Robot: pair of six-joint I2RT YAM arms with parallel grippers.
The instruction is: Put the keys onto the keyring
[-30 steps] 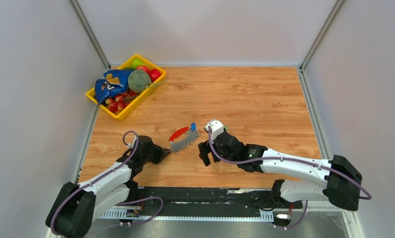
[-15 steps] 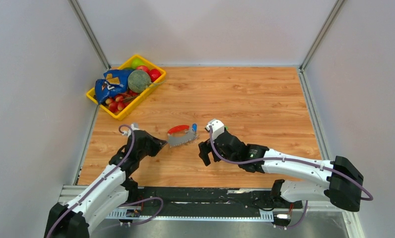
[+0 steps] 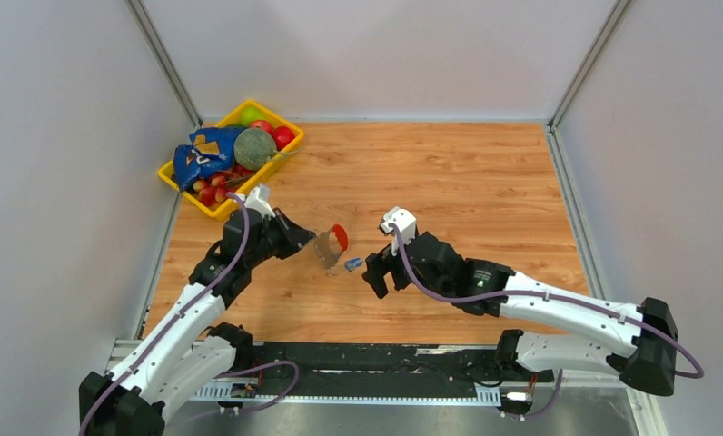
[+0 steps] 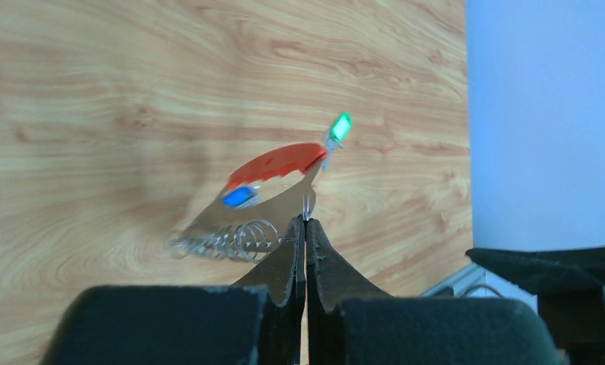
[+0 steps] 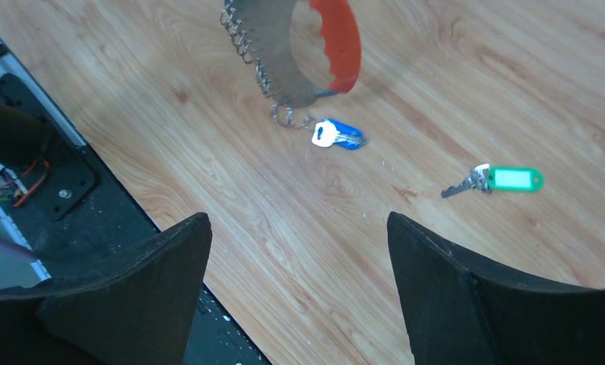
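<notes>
My left gripper [image 3: 307,243] is shut on the keyring [image 3: 331,245] and holds it upright above the table. The wrist view shows the pads [image 4: 305,222] pinched on a wire of the silver coil [image 4: 227,239], with the red curved clip [image 4: 277,161] beyond. The blue key [image 3: 351,264] lies just under the keyring's low end [image 5: 337,135]; I cannot tell if it is attached. The green key [image 5: 512,179] lies alone on the wood and also shows in the left wrist view [image 4: 340,127]. My right gripper [image 3: 373,277] is open and empty [image 5: 298,228], just right of the keyring [image 5: 337,42].
A yellow bin [image 3: 194,202] with fruit, red balls and a blue bag stands at the back left, close behind my left arm. A black rail [image 3: 376,359] runs along the table's near edge. Grey walls close in on both sides.
My left gripper has raised the keyring from lying flat to hanging upright and carried it away from the near edge. The blue key has shifted towards the near edge. The right gripper stays open.
</notes>
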